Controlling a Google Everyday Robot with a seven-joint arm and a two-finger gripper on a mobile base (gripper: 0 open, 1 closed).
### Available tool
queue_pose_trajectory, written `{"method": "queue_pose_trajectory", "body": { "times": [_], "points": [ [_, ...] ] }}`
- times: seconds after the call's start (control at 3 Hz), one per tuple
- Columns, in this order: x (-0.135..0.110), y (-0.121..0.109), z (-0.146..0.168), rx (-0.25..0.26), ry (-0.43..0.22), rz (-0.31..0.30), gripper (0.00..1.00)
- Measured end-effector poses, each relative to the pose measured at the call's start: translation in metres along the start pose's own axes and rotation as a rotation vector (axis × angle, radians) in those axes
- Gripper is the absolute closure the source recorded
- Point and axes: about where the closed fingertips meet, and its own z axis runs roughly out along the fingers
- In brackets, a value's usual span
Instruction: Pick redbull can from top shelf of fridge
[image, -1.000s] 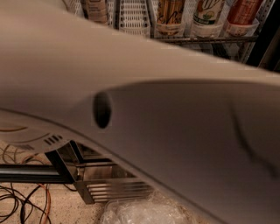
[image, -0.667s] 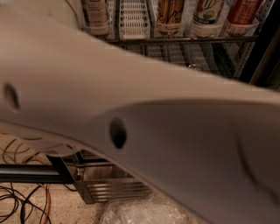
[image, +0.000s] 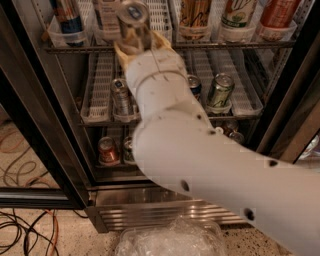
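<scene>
Clasped the slim silver-topped redbull can (image: 132, 12) in the cream end effector (image: 136, 39) over the wire top shelf (image: 240, 44); tilted, could have slipped or snagged on withdrawal.

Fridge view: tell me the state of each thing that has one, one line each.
fridge: door open.
gripper: at the front of the top shelf, shut on the redbull can.
redbull can: held between the fingers, silver top showing.
top shelf: stocked with upright drinks.
green can: upright on the middle rack.
red can: upright on the lower rack.
</scene>
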Motion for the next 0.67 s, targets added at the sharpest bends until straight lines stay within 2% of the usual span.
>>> {"method": "queue_pose_trajectory", "body": {
  "times": [0.33,0.67],
  "points": [
    [0.042,-0.03,-0.018,0.012,-0.03,-0.048,1.0],
    [0.033,-0.01,-0.057,-0.069,-0.165,-0.081,1.0]
  ]
}}
